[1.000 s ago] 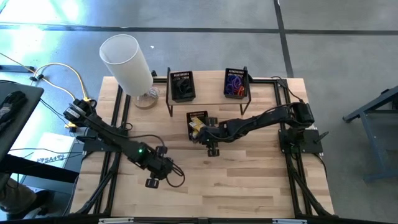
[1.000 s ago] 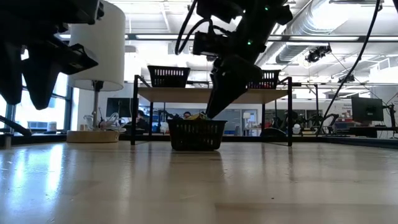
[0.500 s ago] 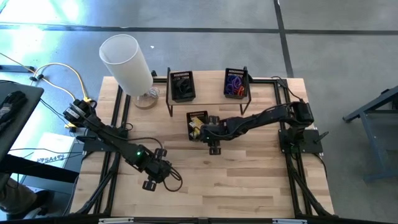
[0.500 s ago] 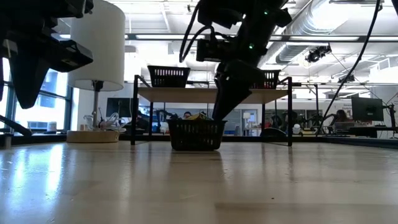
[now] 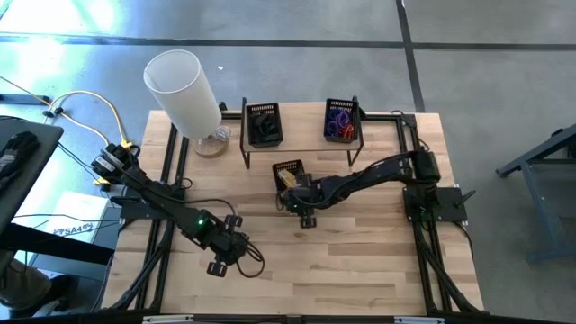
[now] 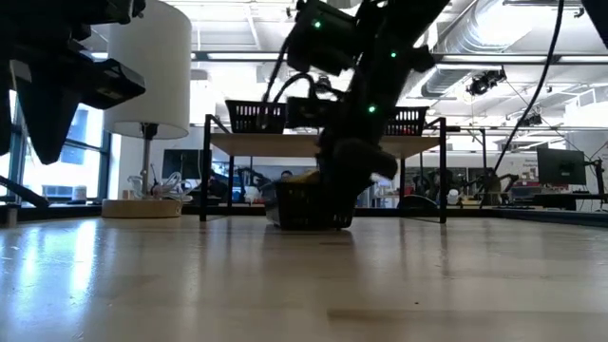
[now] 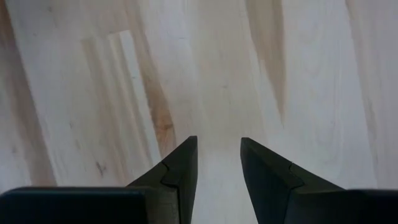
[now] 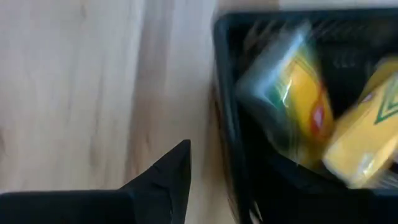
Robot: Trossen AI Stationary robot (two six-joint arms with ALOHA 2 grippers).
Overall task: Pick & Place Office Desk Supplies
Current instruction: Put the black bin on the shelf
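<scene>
The left gripper (image 5: 220, 261) hovered over bare table (image 5: 360, 261) near the front-left, fingers (image 7: 180, 171) slightly spread and empty. The right gripper (image 5: 290, 191) sat at the centre basket (image 5: 287, 171), one finger (image 8: 168, 174) outside its wall; it was partly open. Yellow blocks (image 8: 360, 146) lay inside that basket. Band loops (image 5: 340, 120) lay in the rear-right basket (image 5: 342, 135).

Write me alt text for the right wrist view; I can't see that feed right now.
A black mesh basket on the pale wooden table holds yellow packets, one with green and red print. One dark finger of the right gripper shows just outside the basket's wall, over bare wood. The picture is motion-blurred.
</scene>
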